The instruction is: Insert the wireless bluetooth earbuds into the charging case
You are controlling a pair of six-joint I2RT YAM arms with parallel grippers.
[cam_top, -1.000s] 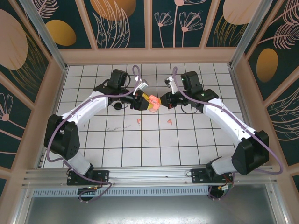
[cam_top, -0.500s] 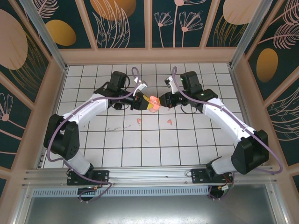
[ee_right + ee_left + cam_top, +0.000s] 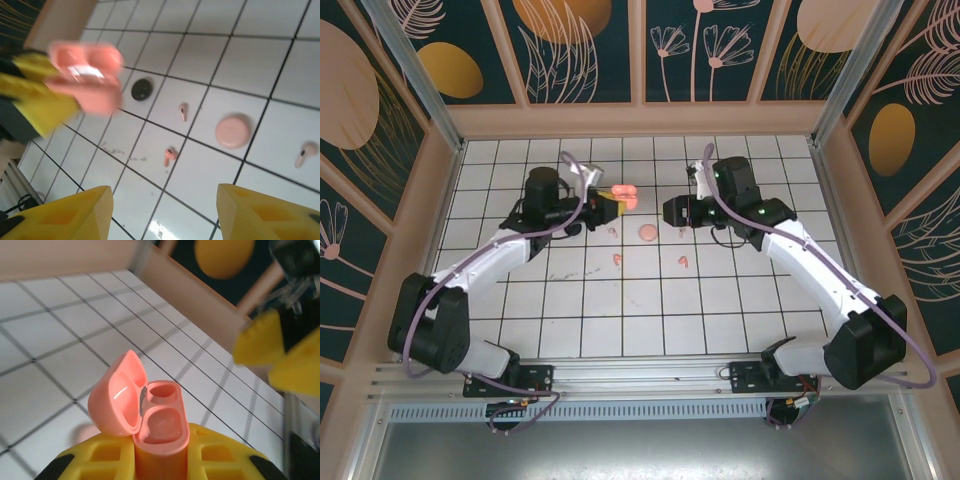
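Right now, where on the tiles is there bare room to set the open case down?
Bare: the near tile rows between the arm bases and the coral earbuds; also the far row along the back wall. Crowded: the middle, where the round pink case and earbuds lie between the left end effector, holding the coral case, and the right end effector.

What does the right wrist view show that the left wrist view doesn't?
Right wrist, not left wrist: three loose earbuds lying on the tiles and a round black case.
Left wrist, not right wrist: a sharp look inside the coral charging case, lid hinged open, both wells empty.
Both: that case clamped in the left gripper, the right gripper with its yellow fingers apart and empty, and the white tiled floor.
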